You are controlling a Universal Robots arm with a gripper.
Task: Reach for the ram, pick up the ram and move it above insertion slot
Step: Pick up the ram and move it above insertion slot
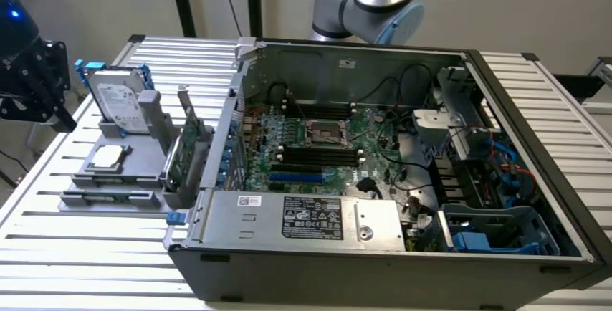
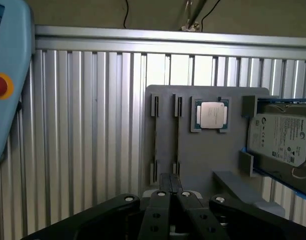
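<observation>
Exterior view first: my gripper [image 1: 50, 110] hangs at that view's far left, above and just off the grey tray [image 1: 143, 160], holding nothing. The ram [image 1: 107, 196] sits low in the holder along the tray's front edge, below and ahead of my tool and apart from it. Past the tray, on the far side from my gripper, stands the open computer case [image 1: 383, 268].

In the wrist view my fingers [image 2: 160, 207] are pressed together, so the tool is at its narrowest. Two thin slots in the tray run straight out ahead of the fingertips. Beyond them lie a processor chip [image 2: 211, 115] and then a hard drive [image 2: 280, 137].

I judge that I am in the reach, with the pick not yet begun.

The ram's long axis runs along the tray's front edge, end to end across the exterior view. From my tool that line points directly away. It seems to stand on its long edge, but I cannot be sure.

Picking it up will call for spread fingers, brought down on either side of the thin edge near its middle.
</observation>
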